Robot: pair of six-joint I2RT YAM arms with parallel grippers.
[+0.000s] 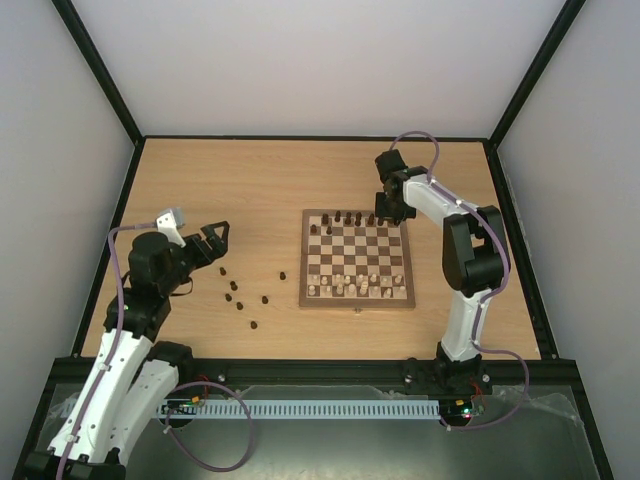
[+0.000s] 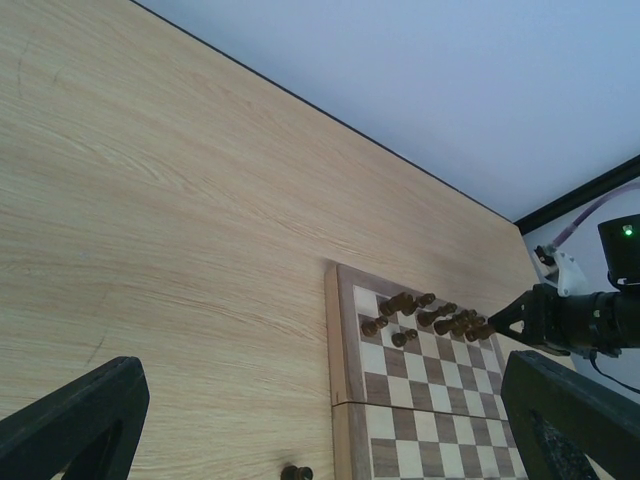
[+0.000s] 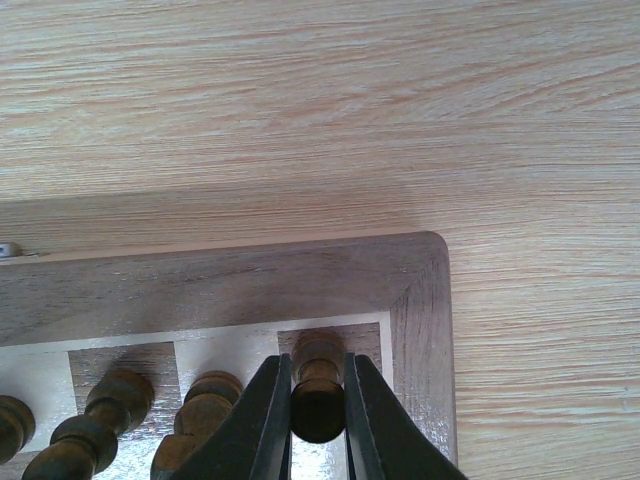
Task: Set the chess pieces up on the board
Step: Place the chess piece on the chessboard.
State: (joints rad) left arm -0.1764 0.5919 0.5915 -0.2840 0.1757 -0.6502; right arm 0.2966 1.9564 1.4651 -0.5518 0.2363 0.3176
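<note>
Pinching one dark brown chess piece (image 3: 318, 360) between its fingers, the right gripper (image 3: 318, 385) sat over the board's (image 3: 250, 275) corner square, with other dark pieces (image 3: 110, 400) just beside it. Past the fingertips lay the border, then bare table (image 3: 300, 100). The right arm (image 1: 470, 250) reached forward, wrist bent down. The left gripper (image 1: 214, 243) was spread wide above the table, with loose pieces (image 1: 240, 297) scattered near it.

Right hand (image 3: 316, 368), extended far forward, pinches a chess piece (image 3: 318, 412); left hand (image 1: 218, 247) hovers spread wide.
</note>
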